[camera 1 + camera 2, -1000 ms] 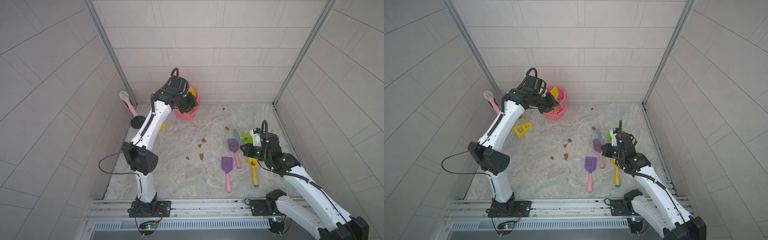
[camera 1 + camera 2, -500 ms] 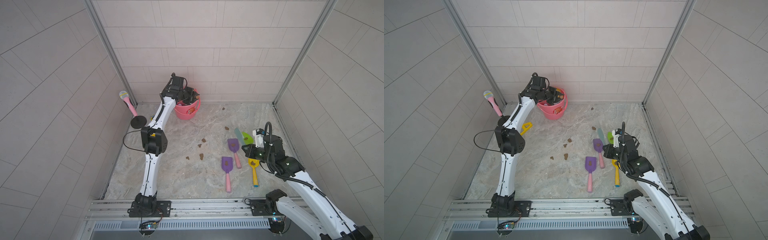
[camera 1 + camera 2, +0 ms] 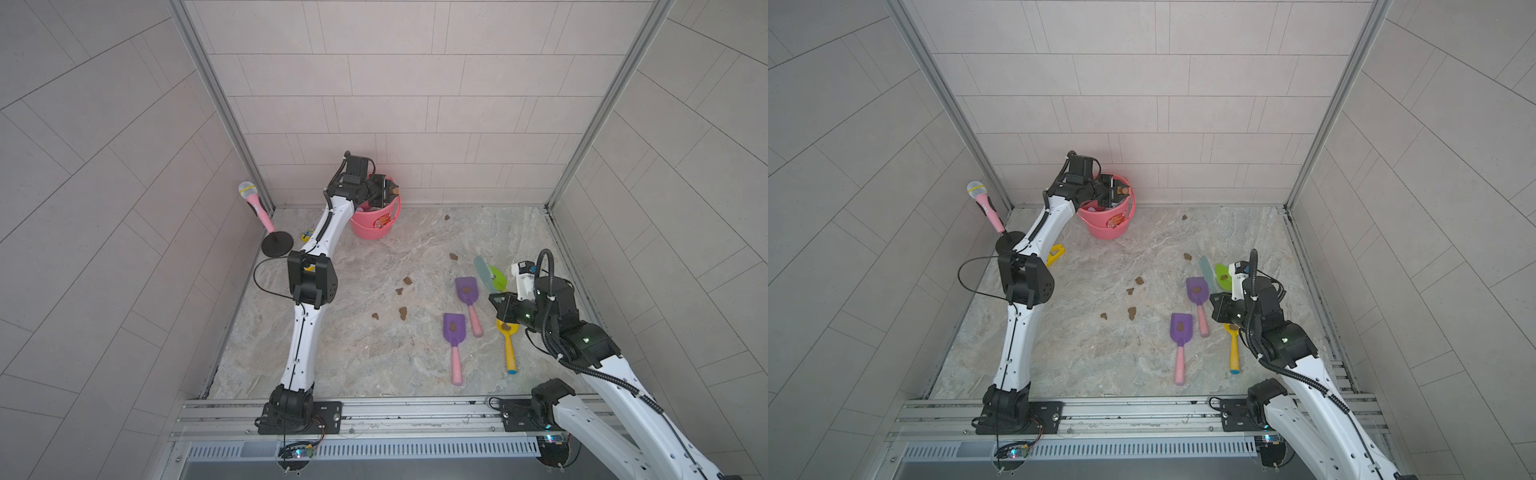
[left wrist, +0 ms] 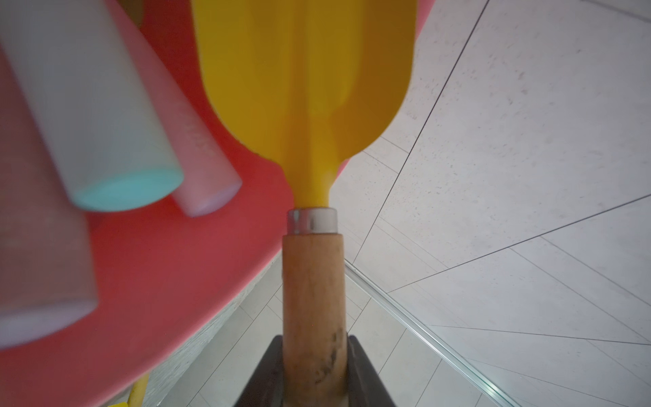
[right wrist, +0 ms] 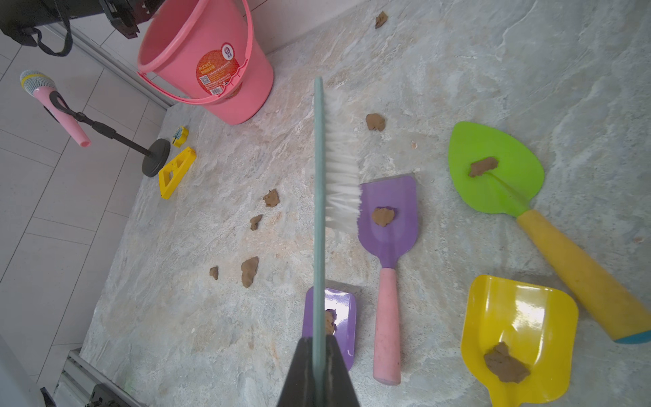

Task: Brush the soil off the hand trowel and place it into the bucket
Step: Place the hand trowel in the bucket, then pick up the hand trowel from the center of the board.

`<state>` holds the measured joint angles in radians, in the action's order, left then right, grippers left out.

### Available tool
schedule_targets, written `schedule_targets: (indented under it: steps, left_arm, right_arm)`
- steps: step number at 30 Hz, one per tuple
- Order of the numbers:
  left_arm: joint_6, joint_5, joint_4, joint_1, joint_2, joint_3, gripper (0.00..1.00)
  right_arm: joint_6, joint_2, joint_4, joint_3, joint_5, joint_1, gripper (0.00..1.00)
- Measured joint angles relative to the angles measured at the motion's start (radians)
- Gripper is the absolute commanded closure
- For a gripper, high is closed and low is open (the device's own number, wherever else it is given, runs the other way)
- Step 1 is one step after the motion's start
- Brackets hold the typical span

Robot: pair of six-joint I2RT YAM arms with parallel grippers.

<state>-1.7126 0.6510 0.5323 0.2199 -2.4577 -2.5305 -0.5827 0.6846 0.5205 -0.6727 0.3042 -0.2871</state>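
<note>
The coral-pink bucket [image 3: 374,224] [image 3: 1106,224] [image 5: 211,70] stands at the back wall. My left gripper [image 3: 388,192] [image 4: 313,340] hovers over its rim, shut on the wooden handle [image 4: 311,282] of a yellow hand trowel [image 4: 303,77] whose blade points down into the bucket. Pale blue [image 4: 105,105] and pink [image 4: 197,141] handles lean inside. My right gripper [image 3: 494,297] [image 5: 318,340] is shut on a teal brush [image 5: 318,176] with white bristles, held over two purple trowels [image 5: 389,211] [image 5: 338,317]. Soil [image 5: 384,215] lies on each blade.
A green trowel [image 5: 493,169] and a yellow scoop [image 5: 518,334] lie to the right, each with a soil lump. Loose lumps [image 5: 249,269] dot the stone floor. A pink microphone on a stand [image 3: 255,203] and a yellow triangle [image 5: 176,171] sit by the left wall.
My left arm has stretched toward the back wall and carried the yellow trowel over the bucket's far rim. The right gripper with the brush has shifted slightly.
</note>
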Motion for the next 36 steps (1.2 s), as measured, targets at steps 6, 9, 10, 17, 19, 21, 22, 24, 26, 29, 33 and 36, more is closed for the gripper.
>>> schedule_targets:
  steps: [6, 9, 10, 17, 19, 21, 22, 24, 26, 29, 33, 36]
  left_arm:
    - [0.004, -0.005, -0.019, -0.006, 0.000, -0.007, 0.57]
    - [0.050, -0.011, 0.016, -0.007, 0.008, -0.007, 0.57]
    - [0.079, -0.016, 0.037, -0.007, 0.015, -0.007, 0.57]
    - [0.400, -0.057, 0.208, 0.009, 0.249, 0.127, 0.71]
    - [0.504, -0.084, 0.230, 0.030, 0.386, 0.238, 0.73]
    - [0.603, -0.117, 0.239, 0.071, 0.526, 0.355, 0.75]
    - [0.660, -0.138, 0.243, 0.108, 0.606, 0.420, 0.76]
    - [0.752, -0.182, 0.254, 0.186, 0.721, 0.518, 0.76]
    - [0.837, -0.240, 0.272, 0.280, 0.821, 0.616, 0.76]
    - [0.912, -0.330, 0.280, 0.433, 0.929, 0.774, 0.76]
    - [0.939, -0.444, 0.282, 0.631, 1.002, 0.967, 0.70]
    - [0.930, -0.549, 0.279, 0.776, 1.005, 1.059, 0.64]
  right_arm:
    - [0.000, 0.000, 0.009, 0.000, 0.000, 0.000, 1.00]
    - [0.000, 0.001, 0.016, -0.005, 0.000, 0.000, 1.00]
    - [0.000, 0.002, 0.019, -0.008, 0.001, 0.000, 1.00]
    - [-0.020, 0.002, 0.025, -0.030, 0.006, 0.000, 1.00]
    - [-0.030, 0.002, 0.026, -0.030, 0.008, 0.000, 1.00]
    - [-0.044, 0.002, 0.026, -0.030, 0.011, 0.000, 1.00]
    - [-0.050, 0.001, 0.026, -0.030, 0.013, 0.000, 1.00]
    - [-0.064, -0.005, 0.026, -0.030, 0.018, 0.000, 1.00]
    - [-0.080, -0.018, 0.027, -0.030, 0.026, 0.000, 1.00]
    - [-0.105, -0.053, 0.031, -0.026, 0.037, 0.000, 1.00]
    - [-0.137, -0.121, 0.047, 0.000, 0.049, 0.000, 1.00]
    - [-0.166, -0.182, 0.077, 0.033, 0.053, 0.000, 1.00]
